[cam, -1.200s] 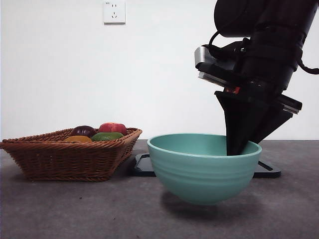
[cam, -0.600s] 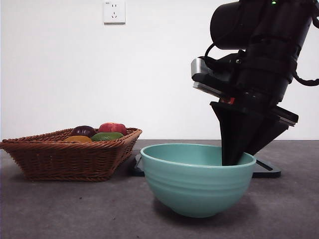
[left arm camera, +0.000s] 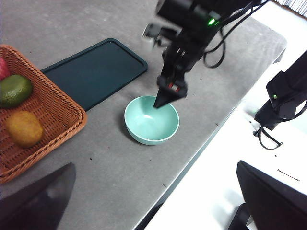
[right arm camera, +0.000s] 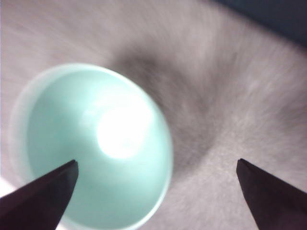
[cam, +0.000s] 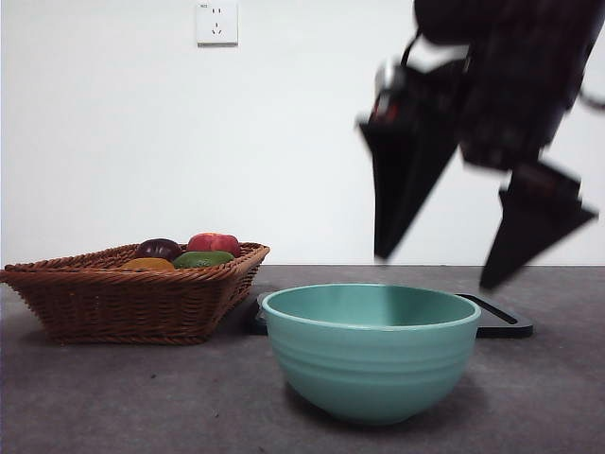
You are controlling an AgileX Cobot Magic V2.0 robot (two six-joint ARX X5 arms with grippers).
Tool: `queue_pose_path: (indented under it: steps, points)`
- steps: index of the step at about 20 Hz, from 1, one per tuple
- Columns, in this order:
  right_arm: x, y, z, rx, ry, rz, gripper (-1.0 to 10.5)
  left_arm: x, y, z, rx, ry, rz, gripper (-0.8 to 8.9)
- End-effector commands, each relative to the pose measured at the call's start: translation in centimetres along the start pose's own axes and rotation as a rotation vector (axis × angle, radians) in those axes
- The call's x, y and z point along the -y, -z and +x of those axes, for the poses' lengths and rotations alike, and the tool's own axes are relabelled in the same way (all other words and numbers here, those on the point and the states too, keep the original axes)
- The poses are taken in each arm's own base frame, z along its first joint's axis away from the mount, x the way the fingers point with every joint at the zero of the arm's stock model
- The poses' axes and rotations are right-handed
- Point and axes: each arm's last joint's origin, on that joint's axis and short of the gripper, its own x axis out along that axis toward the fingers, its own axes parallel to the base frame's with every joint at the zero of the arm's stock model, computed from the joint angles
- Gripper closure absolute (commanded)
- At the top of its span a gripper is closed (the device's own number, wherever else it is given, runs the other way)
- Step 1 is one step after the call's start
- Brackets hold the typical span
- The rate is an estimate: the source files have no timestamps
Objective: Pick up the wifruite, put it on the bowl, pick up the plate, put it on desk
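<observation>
A: Front view first. Where was the bowl [cam: 371, 352]?

B: On the desk [cam: 142, 397], in front of the black tray [cam: 496, 322], near the wicker basket [cam: 132, 293] but apart from it. The right gripper [cam: 440, 270] hung above the rim, motion-blurred, touching nothing.

A: Bowl relative to the fingers?

B: Below them, with clear air between. One fingertip [cam: 382, 248] was over the bowl's back rim, the other out past its edge, over the tray side. In the right wrist view the bowl [right arm camera: 96, 148] sat under one jaw and bare desk [right arm camera: 230, 120] under the other.

A: How far open?

B: Spread wide, holding nothing. The left wrist view agreed: right gripper [left arm camera: 165, 98] above the bowl [left arm camera: 151, 120], no contact.

A: The wifruite?

B: Orange-brown fruit [left arm camera: 24, 128] in the basket [left arm camera: 53, 120], beside the green fruit [left arm camera: 14, 90]. From the front only its top [cam: 146, 264] showed over the basket's wall, next to a dark purple fruit [cam: 158, 249], the red fruit [cam: 214, 243] and the green one [cam: 202, 258]. Bowl inside looked empty.

A: Left gripper?

B: Only dark jaw edges at the frame corners, far apart, well back from the bowl, nothing between them.

A: Change from earlier?

B: A second ago the bowl was lifted off the desk, jaws closed on its rim. Half a second ago it was down, rim still pinched. Now it was released and the gripper had risen clear, jaws parted.
</observation>
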Motion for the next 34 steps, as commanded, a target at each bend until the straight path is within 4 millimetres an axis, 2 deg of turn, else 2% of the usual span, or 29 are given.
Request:
queue_pose_path:
  steps: [1,4,8,14,19,24,25,27,28,29,34]
  points:
    - [-1.0,0.4,-3.4,0.097,-0.026,-0.032,3.9,0.1,-0.2,-0.2,0.013,0.007,0.009,2.42]
    - [-1.7,2.8,-7.7,0.192,-0.049,-0.059,3.9,0.1,-0.2,-0.2,0.013,0.007,0.002,2.42]
    - [-2.1,7.0,-12.8,0.328,-0.079,-0.095,3.9,0.1,-0.2,-0.2,0.014,0.007,0.003,2.42]
    - [-2.1,12.9,-17.4,0.507,-0.119,-0.140,3.9,0.1,-0.3,-0.2,0.019,0.007,0.005,2.42]
    - [-1.7,16.3,-19.0,0.594,-0.138,-0.160,3.9,0.1,-0.3,-0.2,0.021,0.007,0.006,2.42]
    - [-1.6,17.5,-19.5,0.646,-0.143,-0.177,3.9,0.1,-0.3,-0.2,0.020,0.007,0.005,2.59]
    - [-1.6,17.6,-19.6,0.647,-0.143,-0.180,4.5,0.1,-0.3,-0.2,0.020,0.007,0.006,2.97]
    - [-1.6,17.6,-19.5,0.643,-0.143,-0.179,9.2,0.1,-0.3,-0.2,0.020,0.007,0.006,6.31]
    - [-1.6,17.6,-19.5,0.644,-0.142,-0.179,9.2,0.1,-0.3,-0.2,0.021,0.007,0.006,8.22]
    - [-1.6,17.6,-19.5,0.643,-0.146,-0.180,9.2,0.1,-0.3,-0.2,0.021,0.007,0.006,7.87]
    - [-1.6,17.6,-19.5,0.645,-0.146,-0.181,9.2,0.1,-0.3,-0.2,0.019,0.007,0.005,7.87]
